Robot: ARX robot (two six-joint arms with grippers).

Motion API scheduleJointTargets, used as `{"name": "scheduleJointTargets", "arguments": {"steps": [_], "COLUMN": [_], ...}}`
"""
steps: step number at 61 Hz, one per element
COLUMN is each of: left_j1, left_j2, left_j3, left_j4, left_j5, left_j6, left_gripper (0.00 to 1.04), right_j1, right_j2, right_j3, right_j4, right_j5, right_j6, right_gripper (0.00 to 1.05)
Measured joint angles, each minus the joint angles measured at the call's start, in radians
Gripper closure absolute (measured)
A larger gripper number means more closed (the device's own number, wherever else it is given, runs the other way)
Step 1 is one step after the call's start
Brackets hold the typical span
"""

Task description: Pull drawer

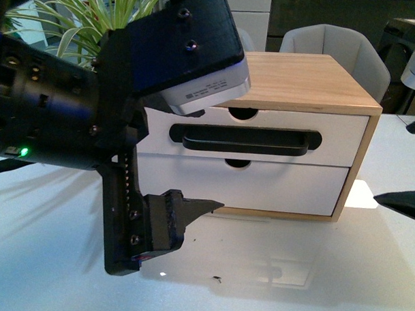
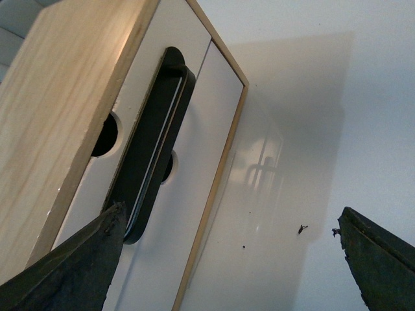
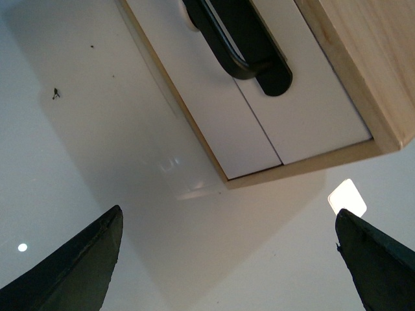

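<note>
A wooden cabinet (image 1: 307, 77) stands on the white table. Its upper drawer (image 1: 343, 134) has a white front, a long black bar handle (image 1: 244, 140) and a semicircular notch (image 1: 241, 114) in its top edge, and it looks shut. My left gripper (image 2: 230, 223) is open in front of the cabinet's left part. One of its fingers (image 2: 78, 265) overlaps the end of the handle (image 2: 155, 149); the other finger (image 1: 189, 209) hangs low over the table. My right gripper (image 3: 228, 214) is open over the table, off the cabinet's front right corner, short of the handle (image 3: 243, 45).
Under the handled drawer is a white drawer front (image 1: 283, 187) with a notch and no handle. A leafy plant (image 1: 87, 23) and a grey chair (image 1: 333, 45) stand behind the cabinet. A bright patch of light (image 1: 362, 191) lies on the table (image 1: 279, 262).
</note>
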State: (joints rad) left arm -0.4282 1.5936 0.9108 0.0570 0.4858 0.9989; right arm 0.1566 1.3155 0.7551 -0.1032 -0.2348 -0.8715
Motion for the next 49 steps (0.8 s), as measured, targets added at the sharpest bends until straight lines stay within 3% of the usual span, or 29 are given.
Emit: {"name": "scheduleJointTargets", "arguments": {"steps": [28, 49], "left_j1": [-0.021, 0.024], "left_j2": [0.218, 0.321], "left_j3": [0.252, 0.352], "left_j4": [-0.159, -0.200], "left_j5": [-0.068, -0.108], "left_j6": [0.064, 0.097], "left_gripper": [0.07, 0.07], "right_j1": [0.051, 0.077], "right_j2": [0.136, 0.258], "right_j3": [0.108, 0.188], "right_j4": [-0.018, 0.004], "right_j5": [-0.074, -0.100], "right_j6": [-0.085, -0.100], "right_gripper": [0.09, 0.09]}}
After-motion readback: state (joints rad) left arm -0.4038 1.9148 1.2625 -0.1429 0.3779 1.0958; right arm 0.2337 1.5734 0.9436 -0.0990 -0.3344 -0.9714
